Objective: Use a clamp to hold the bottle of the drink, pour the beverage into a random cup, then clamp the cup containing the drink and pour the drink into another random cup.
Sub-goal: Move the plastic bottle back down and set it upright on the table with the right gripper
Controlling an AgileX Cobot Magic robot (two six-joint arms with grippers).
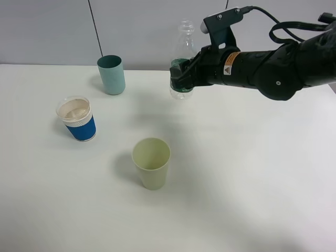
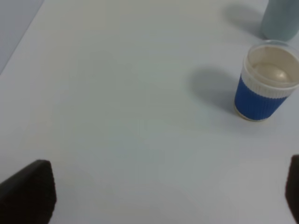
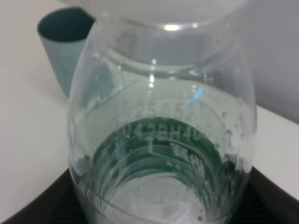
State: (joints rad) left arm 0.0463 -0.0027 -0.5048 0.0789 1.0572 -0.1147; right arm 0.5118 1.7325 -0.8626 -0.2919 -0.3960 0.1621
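— White table [image 1: 252,184] below a pale grey wall [image 1: 47,26]. From the high camera, left to right: blue-sleeved paper cup [image 1: 77,118], teal tumbler [image 1: 111,74] farther back, pale yellow-green cup [image 1: 151,163] nearest the front, then the clear bottle [image 1: 185,39] with the green label, upright.

— And the pincers?

— Right gripper [image 1: 181,73] clamped around the bottle's labelled middle, reaching in from the right. Neck showing above the jaws, ribbed base below. Well apart from all three cups, closest to the teal tumbler.

— Anything more from the wrist cameras?

— From the right one, at close range through the bottle's clear shoulder: droplets on the inner wall, a printed code, green label lower down, dark pads [image 3: 271,200] against both sides. None of that readable from above. How full, impossible to tell.

— Left side?

— Shown only by its own wrist camera: left gripper [image 2: 161,193] spread wide over bare table, fingers [image 2: 28,191] far apart. Paper cup ahead and well clear, cream inside with a glossy patch at the bottom.
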